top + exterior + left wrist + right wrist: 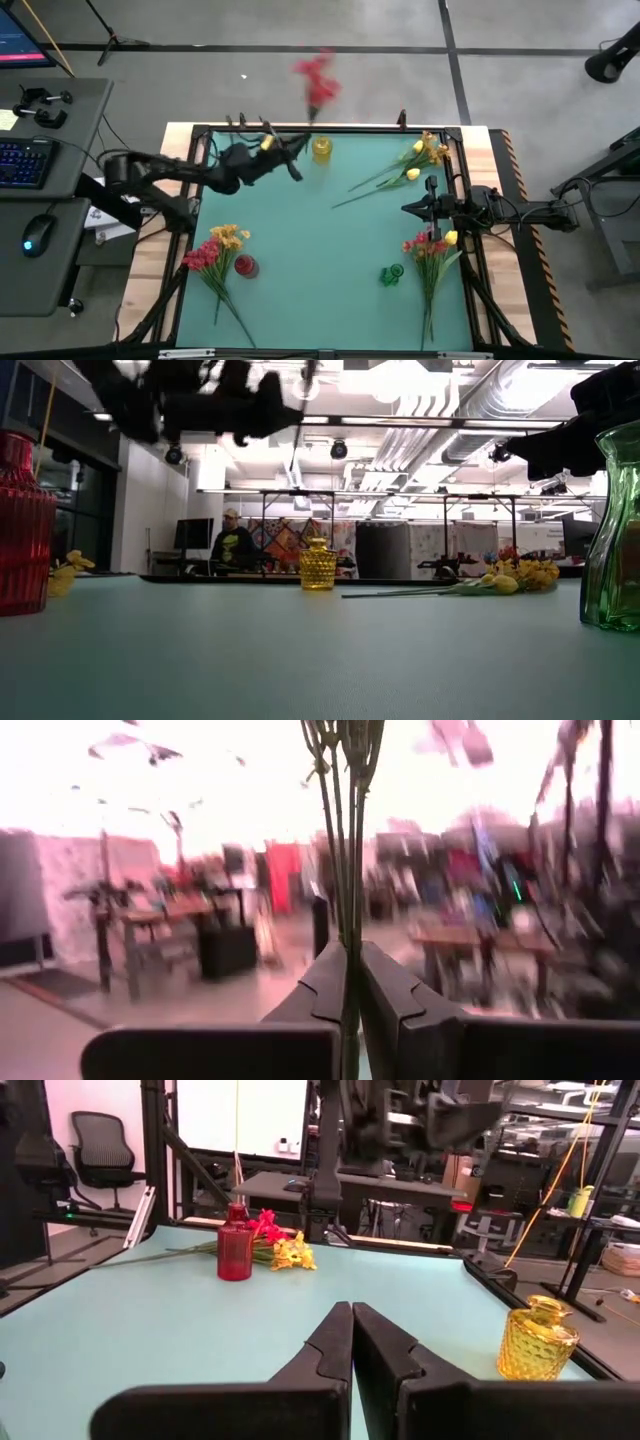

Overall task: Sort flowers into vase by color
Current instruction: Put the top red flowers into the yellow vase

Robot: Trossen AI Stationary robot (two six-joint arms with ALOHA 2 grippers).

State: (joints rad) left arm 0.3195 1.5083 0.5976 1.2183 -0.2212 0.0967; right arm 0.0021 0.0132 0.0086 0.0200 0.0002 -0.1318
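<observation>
Near the front edge of the green counter [320, 300] a bunch of red and orange flowers [212, 252] lies by the front left corner, next to a red vase [245, 266]. By the front right corner lies another bunch of red and yellow flowers [432, 250], with a small green vase [391, 274] just beside it.

The right claw [408, 208] waits over the right side of the counter. Its two fingers are pressed together and hold nothing.

Farther back, near the back right corner, some yellow flowers [415, 165] lie flat with their long stems pointing toward the middle.

A yellow vase [321, 149] stands at the middle of the back edge. The left claw [298, 145] is up in the air just beside it, on its left. The fingers [320, 985] are squeezed tight on thin green stems [345, 840]. The red flower [317, 82] on top of those stems is blurry and sticks out past the back edge of the counter.

Far behind the counter, a person [233, 545] is in the room.
</observation>
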